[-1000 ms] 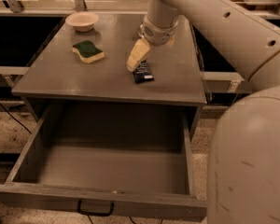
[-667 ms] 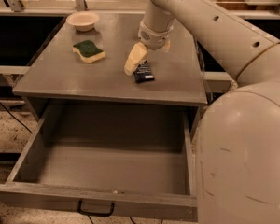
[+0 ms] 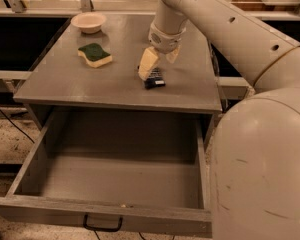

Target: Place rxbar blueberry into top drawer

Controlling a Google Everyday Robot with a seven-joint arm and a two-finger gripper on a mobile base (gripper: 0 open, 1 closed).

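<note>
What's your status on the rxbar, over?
Gripper open, low over the rxbar blueberry on the cabinet top. Bar not lifted yet. Top drawer pulled open below. Sponge and bowl sit well left, not in the way.

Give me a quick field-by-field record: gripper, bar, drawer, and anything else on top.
gripper: cream two-finger gripper, jaws apart, right over the bar
bar: small flat dark navy wrapper bar, lying on the grey cabinet top
drawer: wide grey wooden drawer, pulled open, bar not in it
others: green-and-yellow sponge, pale round bowl, both on the cabinet top
</note>
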